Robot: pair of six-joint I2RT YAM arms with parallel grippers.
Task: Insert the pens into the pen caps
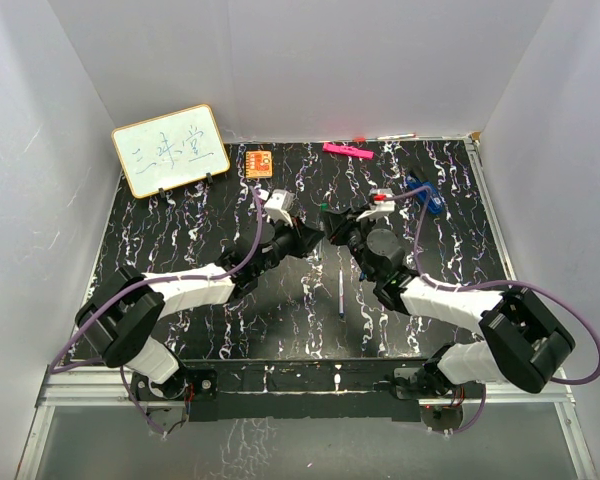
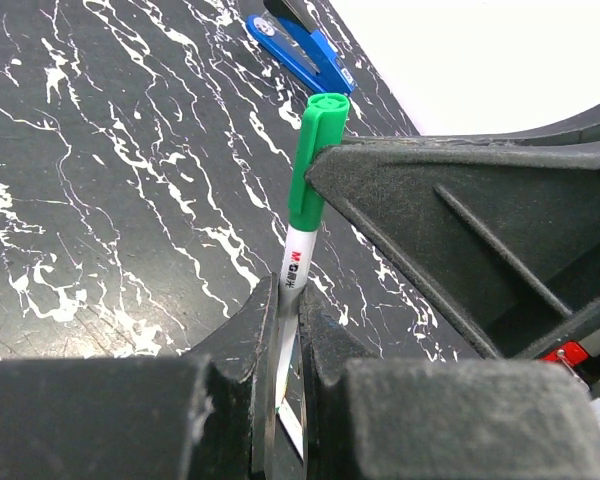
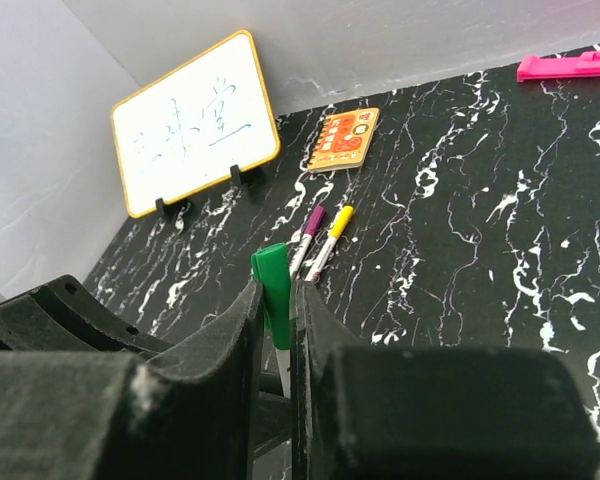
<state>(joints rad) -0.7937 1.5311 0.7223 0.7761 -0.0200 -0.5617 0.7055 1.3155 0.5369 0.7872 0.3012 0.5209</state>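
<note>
The table (image 1: 180, 330) carries everything, and my two arms meet over its middle, well away from every edge. The left gripper (image 2: 288, 300) is clamped on the white barrel of the green pen (image 2: 292, 272), which is held up off the table. The right gripper (image 3: 276, 295) is closed tight on the green cap (image 2: 313, 150), its jaws pinching the cap from both sides.

From the left wrist view the cap sits over the pen's tip and in line with the barrel. I judge this to be the pressing-home step for the green pair, though I cannot tell whether the cap is fully seated.

A purple-capped pen (image 3: 313, 222) and a yellow-capped pen (image 3: 338, 220) lie side by side on the table, off toward its far left corner, so those two look done. Another pen (image 1: 341, 290) lies loose toward the near edge, and I cannot tell whether it is capped.

The next move, as I see it, calls for the right gripper to open and let go of the cap while the left keeps hold of the pen. After that, I would lay the pen down beside the finished ones.
</note>
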